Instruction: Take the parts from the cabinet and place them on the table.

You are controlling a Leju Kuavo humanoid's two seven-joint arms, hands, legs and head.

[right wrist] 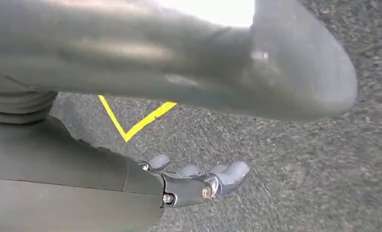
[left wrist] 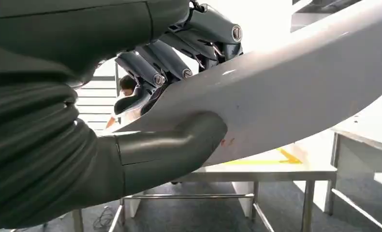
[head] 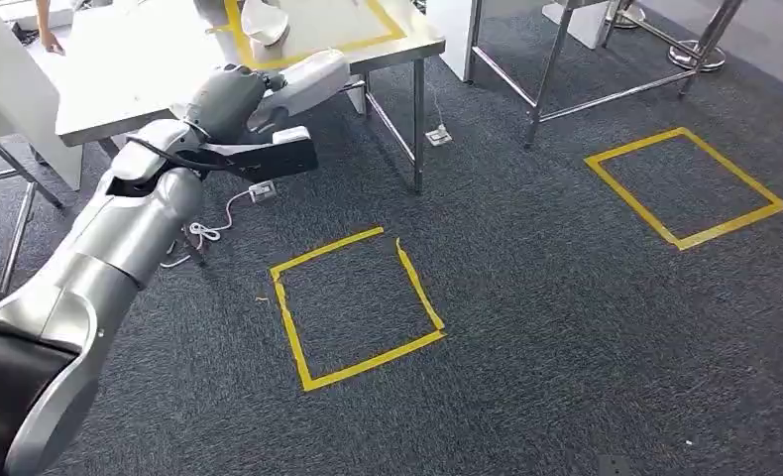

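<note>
Dark grey carpet (head: pixel 526 297) is covering the floor, with a yellow tape square (head: pixel 356 307) lying in front of a steel table (head: pixel 120 84) and a second tape square (head: pixel 685 186) lying well apart from the table, off its far leg side. A white curved part (head: pixel 265 22) is resting on the table top inside a yellow taped outline (head: pixel 388 30). A person's hand (head: pixel 49 40) is resting at the table's far edge.

The left hand (head: pixel 231 99) is reaching toward the table's near edge and is gripping a long pale grey part (left wrist: pixel 295 92). In the left wrist view the thumb (left wrist: pixel 179 145) is pressing against one face of the part while the dark fingers (left wrist: pixel 169 63) are curling over its opposite edge, clamping it between them. The held part is raised higher than the table top.

The right hand (right wrist: pixel 198 181) is hanging over the carpet near a tape corner, its fingers lying loosely apart and only slightly curled, touching nothing.
</note>
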